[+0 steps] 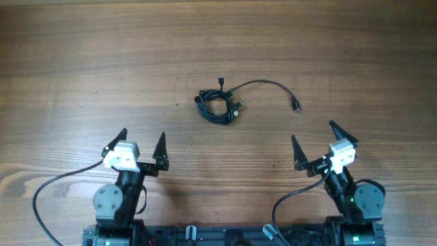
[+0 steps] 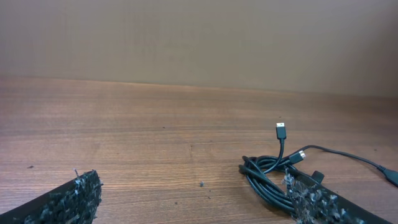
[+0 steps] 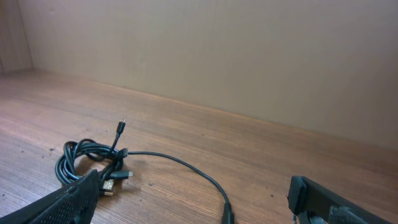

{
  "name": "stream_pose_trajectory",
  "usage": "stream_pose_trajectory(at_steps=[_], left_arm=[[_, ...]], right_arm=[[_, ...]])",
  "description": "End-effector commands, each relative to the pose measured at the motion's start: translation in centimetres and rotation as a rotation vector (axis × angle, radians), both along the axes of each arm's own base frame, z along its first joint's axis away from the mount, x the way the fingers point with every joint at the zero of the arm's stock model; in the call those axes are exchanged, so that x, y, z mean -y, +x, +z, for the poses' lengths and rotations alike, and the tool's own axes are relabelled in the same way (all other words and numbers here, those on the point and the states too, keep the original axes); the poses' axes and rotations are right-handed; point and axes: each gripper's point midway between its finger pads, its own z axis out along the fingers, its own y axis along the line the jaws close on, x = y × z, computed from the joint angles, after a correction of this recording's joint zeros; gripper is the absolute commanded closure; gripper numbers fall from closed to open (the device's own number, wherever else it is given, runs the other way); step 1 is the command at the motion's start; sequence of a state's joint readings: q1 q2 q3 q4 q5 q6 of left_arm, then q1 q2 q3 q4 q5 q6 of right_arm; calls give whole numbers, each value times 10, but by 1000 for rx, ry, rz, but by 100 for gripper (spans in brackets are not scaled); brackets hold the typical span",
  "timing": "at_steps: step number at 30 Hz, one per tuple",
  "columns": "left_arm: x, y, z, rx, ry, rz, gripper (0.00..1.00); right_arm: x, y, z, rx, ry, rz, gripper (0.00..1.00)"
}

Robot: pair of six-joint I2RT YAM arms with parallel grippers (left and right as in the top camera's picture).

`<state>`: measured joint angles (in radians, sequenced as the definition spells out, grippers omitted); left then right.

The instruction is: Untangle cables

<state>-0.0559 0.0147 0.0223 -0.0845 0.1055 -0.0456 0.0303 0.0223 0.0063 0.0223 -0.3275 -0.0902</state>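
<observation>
Centrally, coiled black cables (image 1: 220,104) (one trailing), left end effector (image 1: 143,132), right end effector (image 1: 313,130) agape

Left arm (image 1: 117,195): folded low at the bottom of the overhead view, white wrist housing raised, pointing forward and slightly inward.
Left gripper (image 1: 143,133): jaws spread wide in a V, nothing between them. In its wrist view the two fingertips (image 2: 78,193) sit at opposite lower corners.
Right arm (image 1: 356,197): matching folded pose, also angled slightly inward.
Right gripper (image 1: 313,130): jaws wide apart, holding nothing. Its wrist view shows dark fingers (image 3: 65,200) far apart.
</observation>
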Motion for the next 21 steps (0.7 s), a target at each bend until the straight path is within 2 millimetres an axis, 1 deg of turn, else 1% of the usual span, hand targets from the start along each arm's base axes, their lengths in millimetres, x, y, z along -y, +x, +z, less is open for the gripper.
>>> stream_pose_trajectory(at_steps=[1,21], left_arm=[[-1,0,-2,3,12,1,0],[-2,0,-2,3,12,9,0]], right_arm=[[2,1,1,3,11,-15,0],[2,1,1,4,11,-15,0]])
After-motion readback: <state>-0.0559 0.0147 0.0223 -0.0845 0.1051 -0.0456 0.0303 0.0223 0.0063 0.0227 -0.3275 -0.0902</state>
